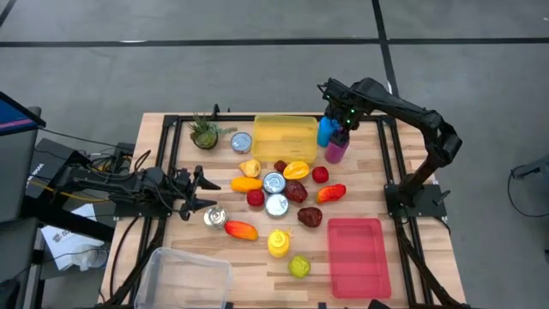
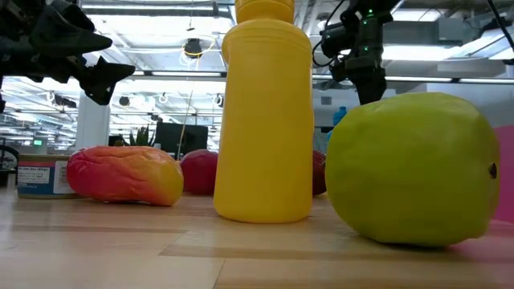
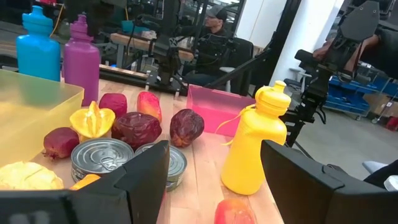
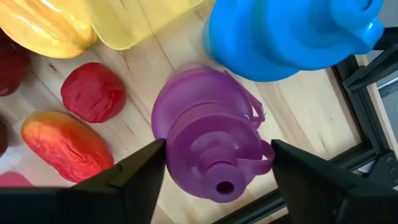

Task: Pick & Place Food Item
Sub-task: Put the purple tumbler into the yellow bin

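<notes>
A purple bottle (image 1: 336, 148) stands upright on its base at the table's far right, beside a blue bottle (image 1: 325, 131) and a yellow container (image 1: 285, 137). My right gripper (image 4: 217, 162) points straight down over the purple bottle (image 4: 205, 124), with one finger on each side of its top. Toy foods and tin cans lie in the middle of the table. My left gripper (image 3: 214, 168) waits level at the table's left edge. It is open and holds nothing. My right gripper has the purple bottle's cap end (image 4: 249, 155) between its two fingers, one on either side. It comes from above, pointing down. The bottle stands upright on the table. How far back between the fingers the cap reaches does not show.
A pink tray (image 1: 353, 255) lies at the near right and a clear bin (image 1: 184, 275) at the near left. A yellow squeeze bottle (image 2: 265, 112), a green fruit (image 2: 414, 168) and a red-yellow mango (image 2: 124, 175) lie near the front. A small plant (image 1: 204, 133) stands at the far left.
</notes>
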Motion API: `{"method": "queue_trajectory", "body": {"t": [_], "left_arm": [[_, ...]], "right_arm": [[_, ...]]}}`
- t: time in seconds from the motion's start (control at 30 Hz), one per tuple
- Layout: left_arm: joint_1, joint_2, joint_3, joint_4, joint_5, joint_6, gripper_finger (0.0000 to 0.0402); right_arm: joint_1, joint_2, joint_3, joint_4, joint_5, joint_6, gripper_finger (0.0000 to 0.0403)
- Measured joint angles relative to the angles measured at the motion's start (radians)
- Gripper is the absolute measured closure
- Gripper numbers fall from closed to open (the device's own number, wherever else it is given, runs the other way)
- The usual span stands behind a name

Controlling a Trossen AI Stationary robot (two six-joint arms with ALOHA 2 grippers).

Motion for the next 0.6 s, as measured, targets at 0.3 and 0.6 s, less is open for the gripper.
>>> {"method": "queue_trajectory", "body": {"t": [0.3,0.6], "left_arm": [[0.000,0.000,0.000,0.000,0.000,0.000,0.0155],[0.000,0.000,0.000,0.000,0.000,0.000,0.0155]], "right_arm": [[0.051,-0.001,0.001,0.003,0.004,0.004,0.0208],[0.114,-0.004,0.001,-0.019,0.004,0.028,0.0208]]}}
